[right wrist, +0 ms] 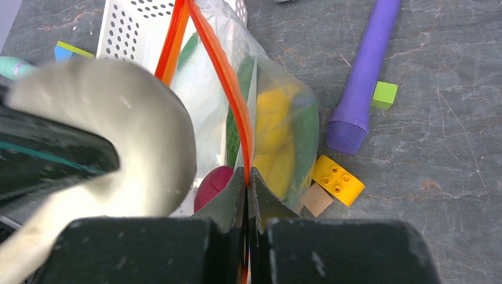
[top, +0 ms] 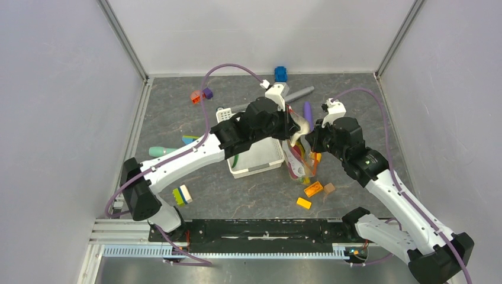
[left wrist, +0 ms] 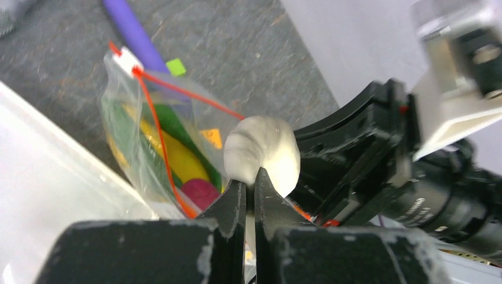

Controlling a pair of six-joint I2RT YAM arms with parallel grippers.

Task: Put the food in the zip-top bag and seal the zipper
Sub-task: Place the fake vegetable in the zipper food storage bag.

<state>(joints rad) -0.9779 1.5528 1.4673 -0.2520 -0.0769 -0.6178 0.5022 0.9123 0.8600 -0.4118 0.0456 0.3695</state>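
Observation:
My left gripper (left wrist: 250, 178) is shut on a whitish curved food piece (left wrist: 263, 154), held above the open mouth of the clear zip-top bag (left wrist: 157, 139). The piece also shows in the top view (top: 301, 127) and the right wrist view (right wrist: 127, 139). My right gripper (right wrist: 246, 177) is shut on the bag's orange-red zipper strip (right wrist: 228, 89), holding that edge up. Inside the bag lie yellow pieces (right wrist: 275, 133), dark-green pieces (right wrist: 305, 133) and a purple-red sweet potato (right wrist: 212, 183). In the top view both grippers meet over the bag (top: 299, 160).
A white slotted basket (top: 256, 155) stands left of the bag. A long purple cylinder (right wrist: 364, 71), a green cube (right wrist: 385, 94), a yellow block (right wrist: 338, 180) and a tan block (right wrist: 317, 200) lie right of it. Orange blocks (top: 312, 189) lie nearer the front.

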